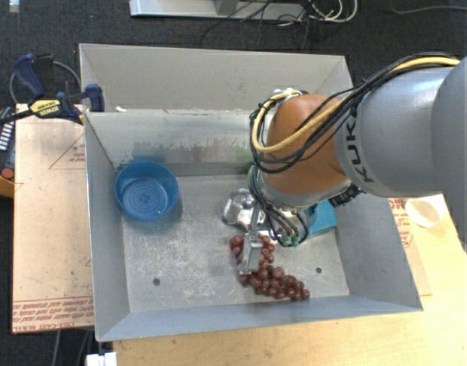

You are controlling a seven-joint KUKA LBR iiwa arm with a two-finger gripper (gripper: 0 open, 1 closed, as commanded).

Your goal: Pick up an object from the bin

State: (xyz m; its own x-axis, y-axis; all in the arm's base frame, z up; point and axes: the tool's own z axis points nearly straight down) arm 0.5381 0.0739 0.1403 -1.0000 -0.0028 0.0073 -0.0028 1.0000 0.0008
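Your tool (256,244) sits low on the dark red grape bunch (274,280) at 5 o'clock in the bin (172,274), probably lined up to grasp it, though you cannot tell how open it is.

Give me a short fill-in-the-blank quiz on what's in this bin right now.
1. The round bowl in the left part of the bin is ____.
2. The bunch of grapes by the front wall is dark ____.
3. Of bowl and grapes, the gripper hangs over the ____.
Missing words: blue; red; grapes.
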